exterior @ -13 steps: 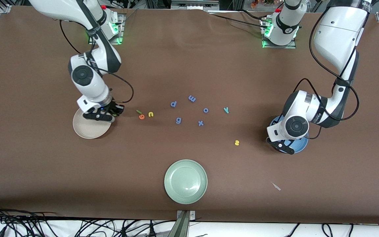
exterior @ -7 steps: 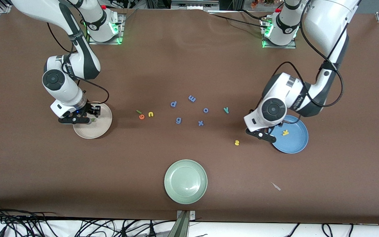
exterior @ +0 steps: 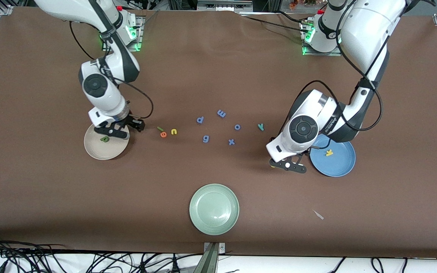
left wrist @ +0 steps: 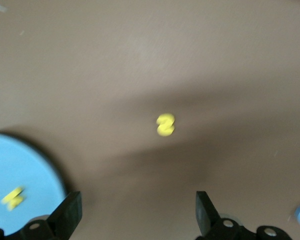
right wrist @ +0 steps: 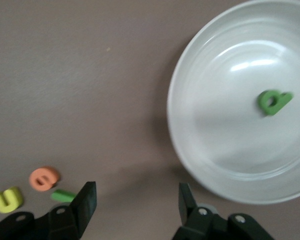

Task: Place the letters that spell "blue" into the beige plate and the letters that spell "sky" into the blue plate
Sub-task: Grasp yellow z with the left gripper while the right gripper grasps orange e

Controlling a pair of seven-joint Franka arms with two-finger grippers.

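The dark green b (exterior: 104, 139) lies in the beige plate (exterior: 93, 149). My right gripper (exterior: 121, 128) hangs open and empty over that plate's edge toward the loose letters; in the right wrist view the b (right wrist: 273, 101), the plate (right wrist: 210, 150), orange e (right wrist: 43, 178), yellow u (right wrist: 7, 199) and light green l (right wrist: 62, 195) all show. The yellow k (exterior: 329, 152) rests in the blue plate (exterior: 340, 167). My left gripper (exterior: 288, 165) is open beside the blue plate, over the yellow s (left wrist: 165, 125). The teal y (exterior: 260, 126) lies on the table.
Several blue-purple letters (exterior: 221, 113) are scattered mid-table between the e (exterior: 163, 134), u (exterior: 173, 131), l (exterior: 160, 129) group and the y. A pale green plate (exterior: 214, 208) sits near the front edge. A small white scrap (exterior: 319, 215) lies nearer the camera than the blue plate.
The right gripper swung over the beige plate, left the b there and came back toward the e, u, l. The left gripper left the k in the blue plate and moved over the s.
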